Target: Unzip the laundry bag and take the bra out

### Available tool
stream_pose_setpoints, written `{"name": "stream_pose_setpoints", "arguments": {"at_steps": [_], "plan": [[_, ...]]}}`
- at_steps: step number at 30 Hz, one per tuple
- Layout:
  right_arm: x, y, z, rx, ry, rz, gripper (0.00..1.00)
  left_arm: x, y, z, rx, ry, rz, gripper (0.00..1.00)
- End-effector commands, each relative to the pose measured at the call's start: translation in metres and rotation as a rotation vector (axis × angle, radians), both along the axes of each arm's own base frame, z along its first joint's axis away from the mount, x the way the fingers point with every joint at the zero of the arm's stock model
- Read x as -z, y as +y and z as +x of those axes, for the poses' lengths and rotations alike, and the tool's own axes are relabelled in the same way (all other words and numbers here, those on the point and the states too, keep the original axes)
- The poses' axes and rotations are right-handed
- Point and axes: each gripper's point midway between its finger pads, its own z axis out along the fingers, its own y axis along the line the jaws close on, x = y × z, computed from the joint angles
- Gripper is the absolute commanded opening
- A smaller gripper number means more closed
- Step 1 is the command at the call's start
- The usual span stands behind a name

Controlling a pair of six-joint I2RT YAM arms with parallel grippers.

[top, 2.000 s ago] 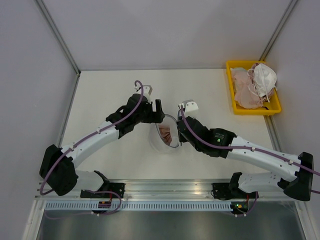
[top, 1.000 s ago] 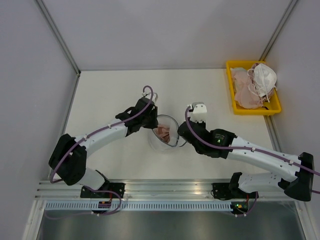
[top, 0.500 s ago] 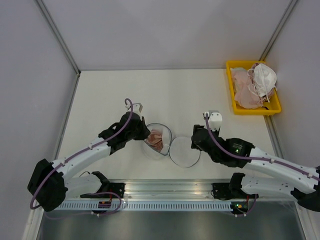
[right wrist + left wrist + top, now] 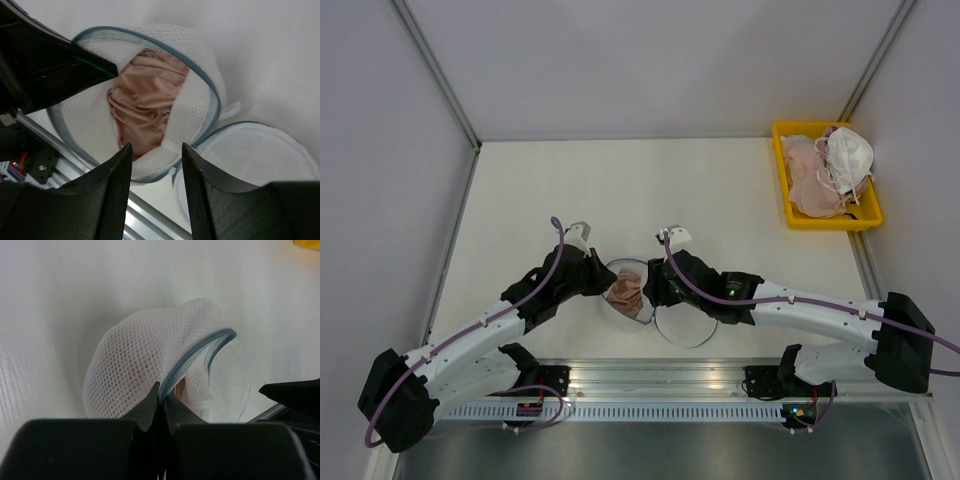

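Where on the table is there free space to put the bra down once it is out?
The far half of the table is bare, from the left wall to the yellow tray. The front centre is crowded: the left end effector and right end effector meet at the laundry bag there.

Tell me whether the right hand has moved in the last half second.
Yes. The right hand moved left, away from the yellow tray, to the laundry bag.

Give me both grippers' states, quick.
Left gripper: shut on the bag rim.
Right gripper: open, empty, above the bra.
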Motion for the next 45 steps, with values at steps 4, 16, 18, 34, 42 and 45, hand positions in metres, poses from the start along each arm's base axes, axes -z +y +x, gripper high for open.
{"name": "stream_pose_setpoints", "arguments": {"at_steps": [4, 16, 18, 34, 42, 45], "plan": [[-0.032, 0.055, 0.002, -0.132, -0.06, 0.192, 0.48, -0.007, -0.006, -0.002, -0.013, -0.005, -0.077, 0.02], [0.026, 0.083, 0.024, -0.205, -0.118, 0.048, 0.65, -0.009, -0.002, -0.003, -0.028, -0.003, -0.073, 0.02], [0.031, 0.086, 0.027, -0.233, -0.146, 0.017, 0.67, -0.01, -0.002, -0.003, -0.026, -0.005, -0.071, 0.02], [0.063, 0.076, 0.06, -0.327, -0.323, -0.273, 0.8, -0.013, -0.002, -0.004, -0.017, -0.012, -0.071, 0.02], [0.076, 0.091, 0.062, -0.349, -0.296, -0.257, 0.71, -0.018, -0.003, -0.004, -0.017, -0.02, -0.08, 0.02], [0.075, 0.094, 0.064, -0.348, -0.294, -0.254, 0.58, -0.018, -0.003, -0.004, -0.017, -0.021, -0.081, 0.02]]}}
